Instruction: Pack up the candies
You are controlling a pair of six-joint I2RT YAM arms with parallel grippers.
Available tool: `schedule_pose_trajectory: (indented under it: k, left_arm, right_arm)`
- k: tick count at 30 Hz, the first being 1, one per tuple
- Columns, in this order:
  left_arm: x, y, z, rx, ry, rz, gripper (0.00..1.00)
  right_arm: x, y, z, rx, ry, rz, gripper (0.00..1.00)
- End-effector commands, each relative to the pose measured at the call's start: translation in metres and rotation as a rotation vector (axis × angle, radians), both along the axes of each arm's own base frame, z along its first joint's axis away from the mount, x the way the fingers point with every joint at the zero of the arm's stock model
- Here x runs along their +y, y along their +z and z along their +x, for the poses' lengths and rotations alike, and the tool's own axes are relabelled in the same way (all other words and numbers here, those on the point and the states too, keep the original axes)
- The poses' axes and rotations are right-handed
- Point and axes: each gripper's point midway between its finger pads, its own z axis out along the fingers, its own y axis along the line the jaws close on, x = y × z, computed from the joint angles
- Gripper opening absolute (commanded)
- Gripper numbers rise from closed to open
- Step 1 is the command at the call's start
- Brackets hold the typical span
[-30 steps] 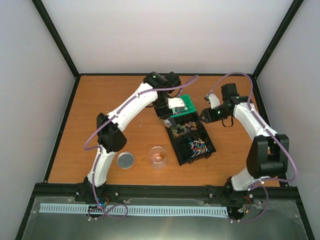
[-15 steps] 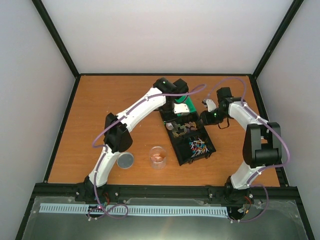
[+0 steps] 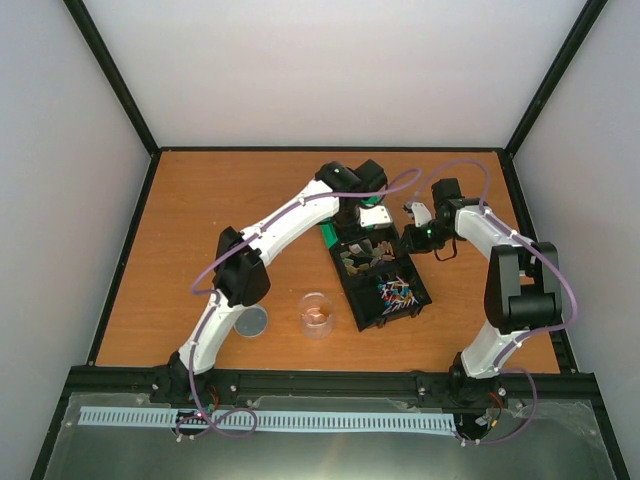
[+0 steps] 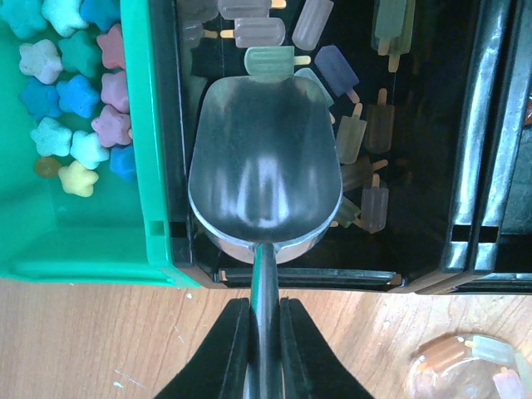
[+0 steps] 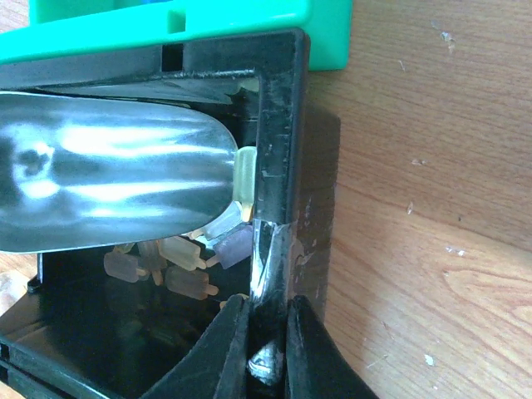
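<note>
Small star-shaped pieces in pink, blue, yellow and pale green lie in a green bin (image 4: 137,125) at the left of the left wrist view. My left gripper (image 4: 266,303) is shut on the handle of a metal scoop (image 4: 264,174). The scoop's bowl looks empty and hangs over a compartment of the candies, pale popsicle-shaped pieces (image 4: 366,133), in the black tray (image 4: 465,166). My right gripper (image 5: 268,307) is shut on the black tray's side wall (image 5: 283,125), beside the scoop (image 5: 108,183). In the top view the left gripper (image 3: 362,215) hides most of the bin.
A clear plastic cup (image 3: 317,313) with a few pieces in it stands to the left of the tray's near end, and a round grey lid (image 3: 250,321) lies to its left. Thin multicoloured sticks (image 3: 397,290) fill the tray's nearer compartment. Black frame rails border the table.
My left arm has swung the scoop rightward, from the black tray's left edge to further over the tray. My right gripper has moved in and closed on the tray's wall.
</note>
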Motion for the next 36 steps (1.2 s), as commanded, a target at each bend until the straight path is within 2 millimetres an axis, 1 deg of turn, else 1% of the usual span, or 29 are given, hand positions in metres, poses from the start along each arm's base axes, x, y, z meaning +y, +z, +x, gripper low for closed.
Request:
schedule_pose_trajectory:
  k: [1, 6, 10, 12, 14, 17, 20, 22, 25, 28, 31, 33, 36]
  left_arm:
    - [0.0, -0.054, 0.004, 0.042, 0.049, 0.079, 0.01]
    - [-0.013, -0.07, 0.007, 0.039, 0.055, 0.021, 0.01]
    - [-0.026, -0.075, 0.007, 0.042, 0.022, -0.053, 0.01]
    - [-0.027, -0.07, 0.006, 0.032, 0.006, -0.064, 0.01]
    - [-0.024, -0.058, 0.005, 0.02, -0.005, -0.061, 0.01]
    - [-0.016, -0.039, 0.0, 0.013, -0.024, -0.058, 0.01]
    - [-0.006, -0.023, -0.006, 0.014, -0.026, -0.032, 0.01]
    - [0.002, -0.018, -0.01, 0.019, -0.028, -0.001, 0.01]
    - [0.014, -0.016, -0.014, 0.023, -0.03, 0.046, 0.01]
    - [0.021, -0.022, -0.017, 0.04, -0.023, 0.079, 0.01]
    - [0.023, -0.04, -0.018, 0.067, -0.007, 0.105, 0.01]
    - [0.017, -0.051, -0.019, 0.096, 0.014, 0.087, 0.01]
    - [-0.004, -0.062, -0.014, 0.126, 0.041, 0.015, 0.01]
  right_arm:
    - [0.012, -0.006, -0.005, -0.004, 0.043, 0.019, 0.03]
    - [0.018, -0.007, -0.005, -0.01, 0.058, 0.022, 0.03]
    - [0.02, -0.009, -0.006, -0.011, 0.067, 0.016, 0.03]
    - [0.018, -0.009, -0.004, -0.014, 0.066, 0.005, 0.03]
    - [0.016, -0.009, -0.004, -0.019, 0.063, -0.013, 0.03]
    - [0.011, -0.01, -0.002, -0.022, 0.045, -0.037, 0.03]
    - [0.008, -0.009, 0.001, -0.031, 0.028, -0.052, 0.03]
    - [0.006, -0.009, 0.004, -0.039, 0.02, -0.062, 0.03]
    - [0.006, -0.008, 0.008, -0.042, 0.014, -0.068, 0.03]
    - [0.008, -0.005, 0.01, -0.046, 0.012, -0.056, 0.03]
    - [0.008, -0.003, 0.01, -0.051, 0.015, -0.05, 0.03]
    - [0.01, -0.003, 0.008, -0.053, 0.023, -0.04, 0.03]
    - [0.015, -0.004, 0.004, -0.048, 0.033, -0.011, 0.03]
